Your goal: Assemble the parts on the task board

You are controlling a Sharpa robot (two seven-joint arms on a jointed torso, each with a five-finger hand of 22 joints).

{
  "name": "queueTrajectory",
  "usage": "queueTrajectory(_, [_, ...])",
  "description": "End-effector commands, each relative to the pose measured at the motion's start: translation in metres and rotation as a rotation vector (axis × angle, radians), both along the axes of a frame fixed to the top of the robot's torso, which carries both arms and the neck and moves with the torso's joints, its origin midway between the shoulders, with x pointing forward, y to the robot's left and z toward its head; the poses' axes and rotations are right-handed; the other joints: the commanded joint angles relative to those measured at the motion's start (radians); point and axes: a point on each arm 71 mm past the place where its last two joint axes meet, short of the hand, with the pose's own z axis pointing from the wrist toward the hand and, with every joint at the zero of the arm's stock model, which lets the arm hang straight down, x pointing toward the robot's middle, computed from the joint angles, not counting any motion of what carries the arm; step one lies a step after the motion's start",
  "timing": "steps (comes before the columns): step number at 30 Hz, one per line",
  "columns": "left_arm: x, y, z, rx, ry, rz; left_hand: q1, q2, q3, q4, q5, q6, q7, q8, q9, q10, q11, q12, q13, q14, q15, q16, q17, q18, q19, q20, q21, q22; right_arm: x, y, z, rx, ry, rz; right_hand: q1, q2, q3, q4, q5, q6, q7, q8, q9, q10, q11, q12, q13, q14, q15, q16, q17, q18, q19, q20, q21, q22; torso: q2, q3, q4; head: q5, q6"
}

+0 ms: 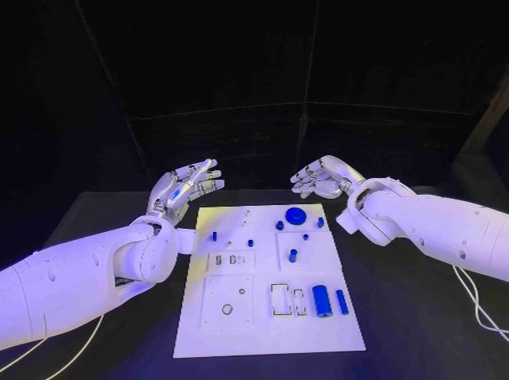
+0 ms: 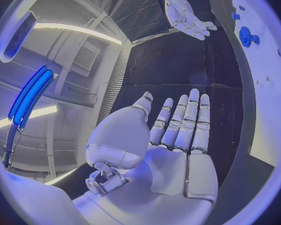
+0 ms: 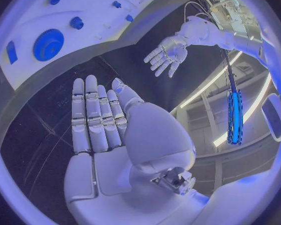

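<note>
Both hands, left hand [image 1: 188, 186] and right hand [image 1: 321, 177], are hovering beyond the board's [image 1: 266, 336] far edge, fingers apart, holding nothing; blue parts [image 1: 321, 299] are lying on it.

One board [image 1: 266, 336] is lying on the table [image 1: 414, 348]. Two hands are hanging over its far edge, one left hand [image 1: 186, 188] and one right hand [image 1: 320, 177], both holding nothing, with fingers apart. One big gear [image 1: 295, 214] is sitting near the board's far edge. Three long parts are lying in a row by the right edge: a thin one [image 1: 298, 299], a thick one [image 1: 320, 300] and a bar [image 1: 341, 302]. One peg [image 1: 293, 255] is sitting mid-board. About five small parts are lying toward the far edge, such as this one [image 1: 213, 235]; the exact count is hard to tell.
</note>
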Motion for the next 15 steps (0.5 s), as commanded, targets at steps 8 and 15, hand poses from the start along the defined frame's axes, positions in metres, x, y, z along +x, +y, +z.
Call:
queueTrajectory(8, [-0.017, -0.01, 0.014, -0.115, -0.068, -0.14, -0.008, -0.019, -0.006, -0.015, -0.003, 0.029, 0.095, -0.002, 0.002, 0.027, -0.003, 0.001, 0.001, 0.03, -0.005, -0.009, -0.006, 0.028, 0.034, -0.003, 0.011, -0.002, -0.004, 0.025, -0.005, -0.522, -0.12, 0.165, -0.054, -0.057, 0.036, -0.053, -0.015, 0.075, -0.029, -0.038, -0.002, 0.102, -0.044, -0.025, 0.003, 0.254, -0.066, 0.281, 0.182, 0.01, 0.17, -0.084, 0.284, 0.148, 0.051, -0.002, 0.0204, -0.015, 0.002])
queueTrajectory(15, [-0.025, -0.017, 0.017, -0.15, -0.055, -0.185, -0.029, -0.017, -0.017, -0.01, -0.004, 0.071, 0.095, 0.003, 0.005, 0.04, -0.005, 0.004, 0.001, 0.046, -0.009, -0.01, -0.009, 0.032, 0.056, -0.003, 0.019, -0.004, -0.007, 0.035, -0.007, -0.657, -0.142, 0.184, -0.084, -0.075, 0.041, -0.048, -0.036, 0.066, -0.031, -0.045, -0.002, 0.084, -0.042, -0.026, 0.004, 0.253, -0.064, 0.421, 0.271, 0.01, 0.176, -0.084, 0.354, 0.188, 0.073, -0.002, 0.0222, -0.021, 0.009])
